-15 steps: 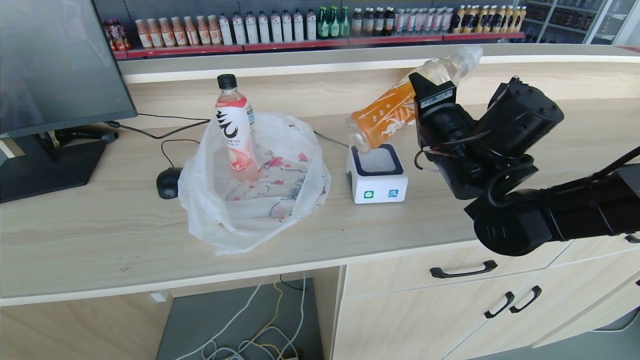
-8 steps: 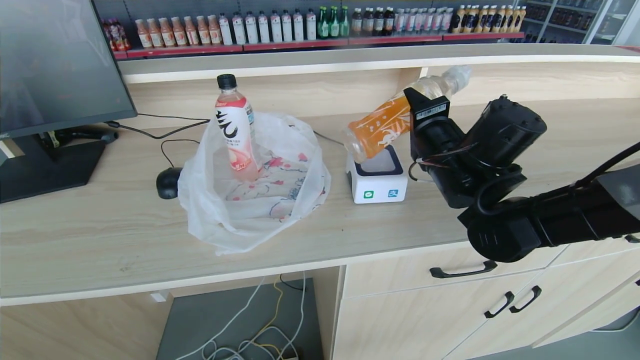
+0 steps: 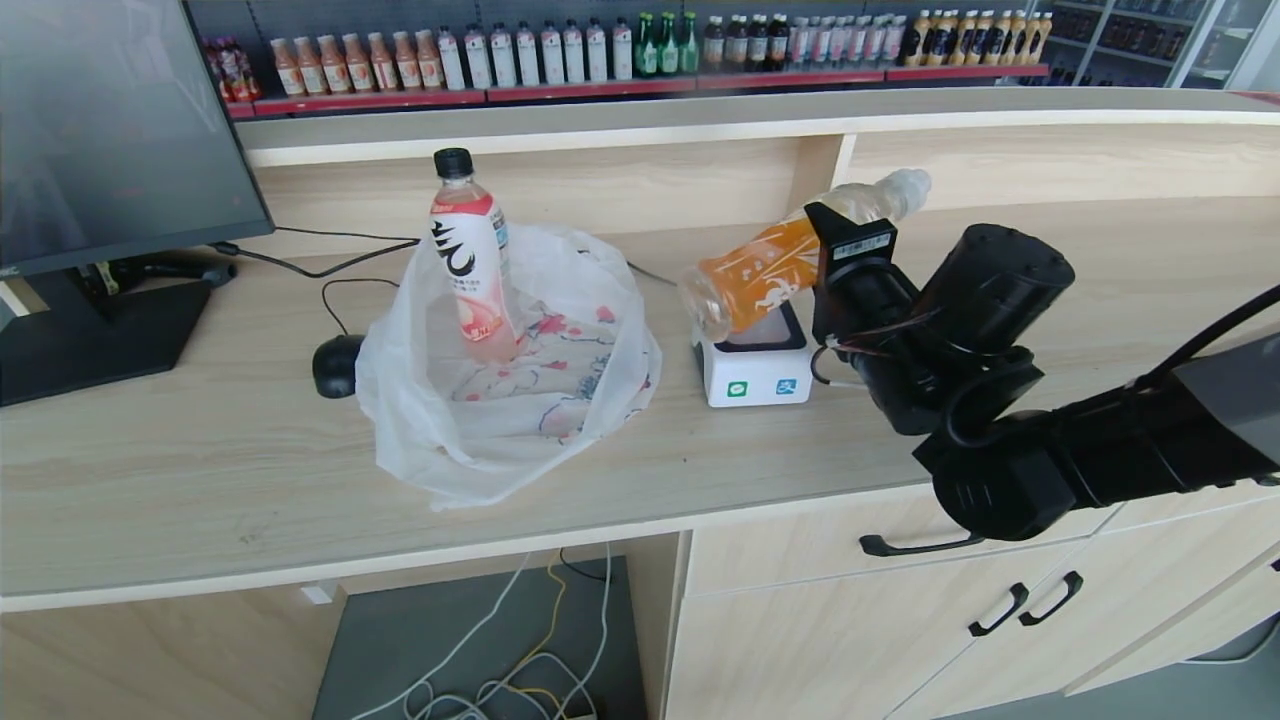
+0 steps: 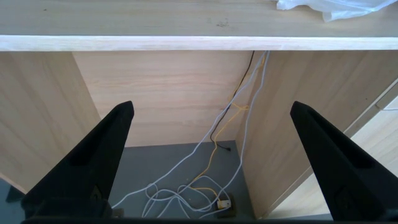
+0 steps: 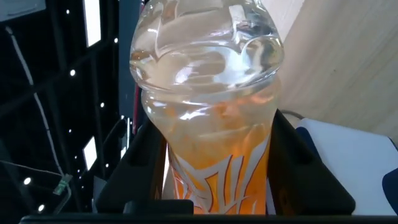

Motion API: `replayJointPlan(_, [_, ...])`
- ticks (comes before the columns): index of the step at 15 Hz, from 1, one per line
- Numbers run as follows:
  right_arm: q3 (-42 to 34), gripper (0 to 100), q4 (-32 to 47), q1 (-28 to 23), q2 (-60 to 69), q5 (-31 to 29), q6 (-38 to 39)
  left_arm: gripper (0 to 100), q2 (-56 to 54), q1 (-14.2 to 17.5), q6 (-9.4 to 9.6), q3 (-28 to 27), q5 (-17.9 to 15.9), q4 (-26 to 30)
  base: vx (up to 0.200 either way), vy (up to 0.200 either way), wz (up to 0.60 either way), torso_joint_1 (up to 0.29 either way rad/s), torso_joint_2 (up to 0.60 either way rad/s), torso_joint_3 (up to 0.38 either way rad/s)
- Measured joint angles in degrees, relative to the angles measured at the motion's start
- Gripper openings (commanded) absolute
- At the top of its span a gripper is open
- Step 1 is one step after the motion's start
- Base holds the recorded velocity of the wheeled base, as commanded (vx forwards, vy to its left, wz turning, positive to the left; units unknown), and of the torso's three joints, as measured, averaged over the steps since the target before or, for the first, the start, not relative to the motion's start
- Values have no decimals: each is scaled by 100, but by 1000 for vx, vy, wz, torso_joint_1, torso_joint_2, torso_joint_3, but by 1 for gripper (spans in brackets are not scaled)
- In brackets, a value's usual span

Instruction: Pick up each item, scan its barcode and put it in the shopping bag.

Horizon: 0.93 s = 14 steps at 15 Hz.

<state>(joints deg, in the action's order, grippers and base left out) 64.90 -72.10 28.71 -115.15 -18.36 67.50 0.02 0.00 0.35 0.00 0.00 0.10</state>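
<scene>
Scan step: right gripper (image 3: 828,240) is clamped on the orange bottle (image 3: 755,278), tilted base-down just over the scanner (image 3: 756,375). Next I'd guess it needs carrying left and lowering into the bag (image 3: 500,430).

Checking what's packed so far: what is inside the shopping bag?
A pink bottle stands upright inside the shopping bag. The bag's crumpled near wall hides the floor just behind it.

orange bottle (image 3: 752,282): mid-body hidden behind right gripper (image 3: 840,238); lower part cut off in the right wrist view
scanner (image 3: 755,375): top window partly hidden by the bottle's base
mouse (image 3: 335,366): one side behind shopping bag (image 3: 480,440)
monitor (image 3: 110,130): cut by picture edges — top, left
</scene>
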Motion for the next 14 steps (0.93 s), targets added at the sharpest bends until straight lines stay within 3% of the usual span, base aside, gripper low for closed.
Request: replayJointPlan(14, [-118,0,-13,-149,-37,-20,413,100,0,0,-2,0,0,0,0,0,0,0,0,0])
